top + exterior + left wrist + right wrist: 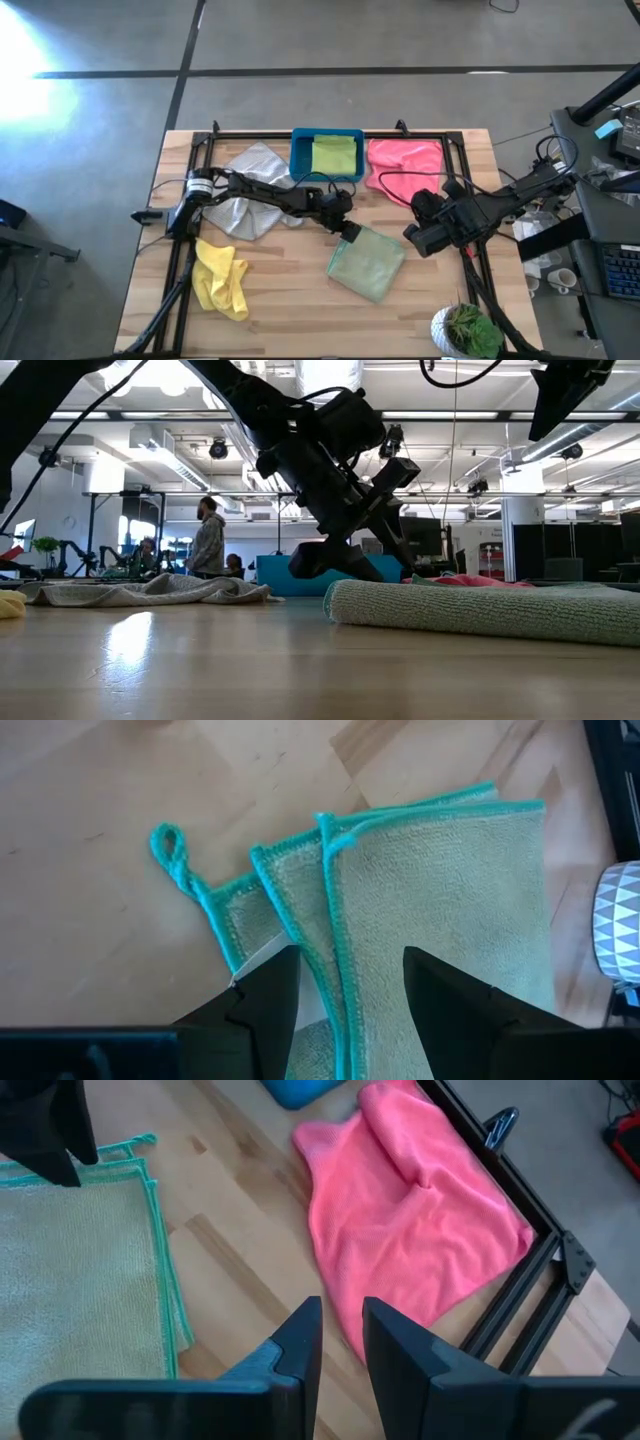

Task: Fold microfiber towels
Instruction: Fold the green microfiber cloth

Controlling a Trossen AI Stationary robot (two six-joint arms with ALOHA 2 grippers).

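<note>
The sage towel (367, 264) lies folded on the worktop (290, 310), front centre. The left gripper (347, 226) sits at its rear-left corner, fingers apart astride the stacked edges, clamping nothing. The towel runs away from it toward the front right. The right gripper (340, 1342), fingers slightly apart and empty, hovers just beside the towel's right edge, facing the pink towel (405, 1220).

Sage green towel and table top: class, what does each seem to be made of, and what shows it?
Sage green towel: soft napped cloth, probably microfibre; fuzzy matte pile, stitched teal edging and a corner loop. Table top: wood, likely butcher-block; parallel pale and darker strips with grain, faint sheen.
</note>
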